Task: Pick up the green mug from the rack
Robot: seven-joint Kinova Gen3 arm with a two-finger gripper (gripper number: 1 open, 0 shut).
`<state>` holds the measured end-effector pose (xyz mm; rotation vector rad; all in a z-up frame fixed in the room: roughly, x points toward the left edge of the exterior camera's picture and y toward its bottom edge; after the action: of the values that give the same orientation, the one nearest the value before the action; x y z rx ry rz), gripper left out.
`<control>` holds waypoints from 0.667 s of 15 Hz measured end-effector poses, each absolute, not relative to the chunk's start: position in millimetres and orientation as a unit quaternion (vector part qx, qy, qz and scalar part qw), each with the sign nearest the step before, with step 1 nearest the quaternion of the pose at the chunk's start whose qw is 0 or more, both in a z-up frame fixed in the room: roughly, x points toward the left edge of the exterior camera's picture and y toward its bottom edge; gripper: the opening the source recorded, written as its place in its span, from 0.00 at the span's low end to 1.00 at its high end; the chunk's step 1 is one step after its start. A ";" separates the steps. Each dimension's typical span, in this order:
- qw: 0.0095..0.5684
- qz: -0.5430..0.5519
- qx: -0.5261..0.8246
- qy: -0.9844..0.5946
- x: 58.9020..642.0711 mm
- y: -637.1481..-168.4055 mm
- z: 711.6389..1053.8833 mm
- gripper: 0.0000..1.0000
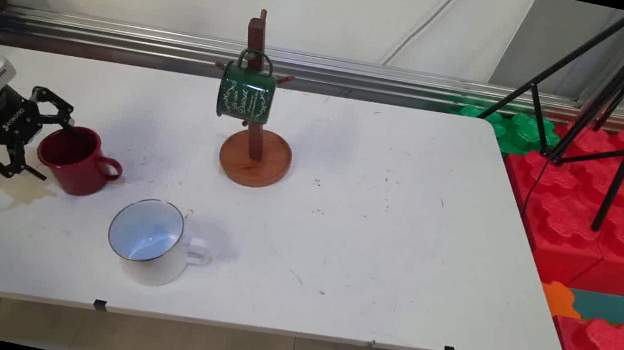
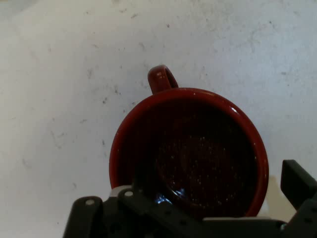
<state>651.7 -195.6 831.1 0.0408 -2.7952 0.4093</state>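
While upright, red mug point(image 1: 76, 160), handle point(image 1: 109, 167) away from end effector point(image 1: 44, 145).

White table point(image 1: 380, 225) with red mug point(image 1: 76, 160), white mug point(image 1: 150, 239), wooden mug stand point(image 1: 255, 156), perhaps stains.

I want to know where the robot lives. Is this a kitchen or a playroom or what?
Probably a robot lab or test room, not a kitchen. A bare white table holds only mugs and a wooden mug stand, a black tripod stands beside it, and big foam blocks are stacked alongside.
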 end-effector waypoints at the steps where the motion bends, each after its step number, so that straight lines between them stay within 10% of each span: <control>1: 0.160 0.143 0.016 -0.977 652.2 -195.8 832.7 1.00; 10: 0.200 0.145 0.045 -0.968 659.9 -189.0 855.2 1.00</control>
<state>659.9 -189.0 855.2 0.1265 -2.7060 0.4058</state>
